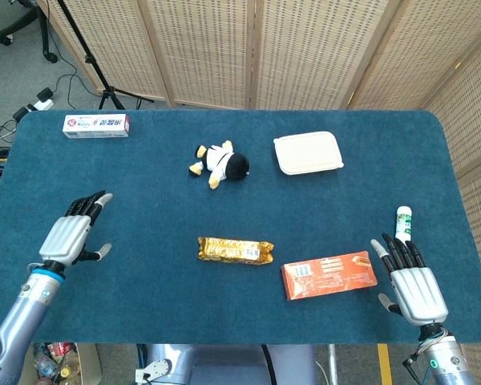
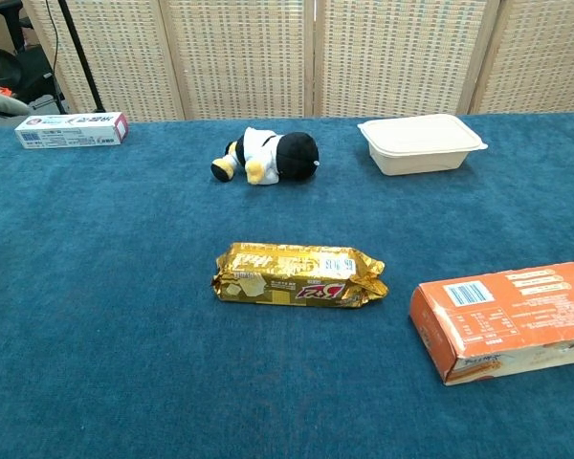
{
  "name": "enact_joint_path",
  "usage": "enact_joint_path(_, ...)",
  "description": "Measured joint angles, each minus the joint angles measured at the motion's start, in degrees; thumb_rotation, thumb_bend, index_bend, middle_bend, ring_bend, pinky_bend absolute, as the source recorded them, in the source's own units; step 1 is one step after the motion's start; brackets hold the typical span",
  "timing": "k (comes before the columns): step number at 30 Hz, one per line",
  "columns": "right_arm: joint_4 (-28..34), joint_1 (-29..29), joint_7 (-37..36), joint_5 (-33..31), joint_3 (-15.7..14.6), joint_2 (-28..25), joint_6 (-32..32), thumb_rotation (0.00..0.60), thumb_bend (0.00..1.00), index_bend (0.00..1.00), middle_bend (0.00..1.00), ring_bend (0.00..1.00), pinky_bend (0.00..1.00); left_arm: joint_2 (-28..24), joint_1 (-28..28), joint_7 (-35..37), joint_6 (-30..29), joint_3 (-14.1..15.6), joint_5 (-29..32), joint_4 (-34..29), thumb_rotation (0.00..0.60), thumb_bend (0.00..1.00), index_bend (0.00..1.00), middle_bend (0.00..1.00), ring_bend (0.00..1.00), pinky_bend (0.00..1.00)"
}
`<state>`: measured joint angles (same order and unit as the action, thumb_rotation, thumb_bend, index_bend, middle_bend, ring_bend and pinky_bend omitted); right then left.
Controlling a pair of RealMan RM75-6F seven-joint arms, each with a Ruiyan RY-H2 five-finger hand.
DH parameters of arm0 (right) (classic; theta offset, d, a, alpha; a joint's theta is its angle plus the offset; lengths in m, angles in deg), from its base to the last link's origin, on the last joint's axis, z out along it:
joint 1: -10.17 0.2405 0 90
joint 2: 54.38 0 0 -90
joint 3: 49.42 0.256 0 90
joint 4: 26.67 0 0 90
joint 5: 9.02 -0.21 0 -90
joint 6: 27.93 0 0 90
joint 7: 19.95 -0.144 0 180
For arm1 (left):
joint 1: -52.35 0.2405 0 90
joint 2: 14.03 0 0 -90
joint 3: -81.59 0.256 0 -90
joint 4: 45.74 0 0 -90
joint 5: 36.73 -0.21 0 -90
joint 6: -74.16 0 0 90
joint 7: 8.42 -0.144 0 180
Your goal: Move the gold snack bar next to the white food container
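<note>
So: bar (image 1: 235,250) lies flat on the table (image 1: 144,168), long axis left-right, untouched. Left hand (image 1: 70,235) sits well apart at its 9 o'clock, fingers spread, holding nothing. Right hand (image 1: 414,285) (also spread, empty) is near the front right edge, at the bar's 4 o'clock. Container (image 1: 308,152) is at the bar's 1 o'clock. Bare cloth between them; penguin (image 1: 220,164) at 12, orange box (image 1: 329,274) just beside the bar at 4.

Orange box (image 2: 507,318) cut by chest view's right edge (toothpaste box (image 1: 95,125) print unreadable).
</note>
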<state>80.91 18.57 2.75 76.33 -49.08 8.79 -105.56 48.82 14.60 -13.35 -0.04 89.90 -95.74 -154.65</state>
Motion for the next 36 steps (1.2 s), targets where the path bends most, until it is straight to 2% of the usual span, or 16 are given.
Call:
enact_joint_path(7, 0.1, 0.0, 0.0, -0.3, 0.2, 0.0, -0.3, 0.6, 0.23, 0.02, 0.0, 0.0, 0.06, 2.8, 9.7, -3.3, -8.8, 3.7, -12.6, 6.1, 0.6, 0.3, 0.0, 0.0, 0.0, 0.01)
enact_joint_path(16, 1.7, 0.5, 1.6, -0.5, 0.8, 0.9, -0.2, 0.6, 0.23, 0.02, 0.0, 0.0, 0.06, 6.3, 16.7, -3.3, -10.1, 5.7, -18.1, 9.9, 0.6, 0.3, 0.0, 0.0, 0.0, 0.01)
enact_joint_path(26, 8.9, 3.9, 12.3, -2.6, 2.6, 3.6, 2.9, 0.6, 0.23, 0.02, 0.0, 0.0, 0.06, 7.7, 19.9, -1.6, -7.7, 3.3, -19.1, 13.2, 0.6, 0.3, 0.0, 0.0, 0.0, 0.01)
enact_joint_path(36, 16.9, 10.8, 28.0, -13.6, 7.3, 9.6, 6.1, 0.6, 0.23, 0.02, 0.0, 0.0, 0.06, 9.3, 21.8, 0.7, -6.4, 0.7, -18.5, 16.6, 0.6, 0.3, 0.0, 0.0, 0.0, 0.01)
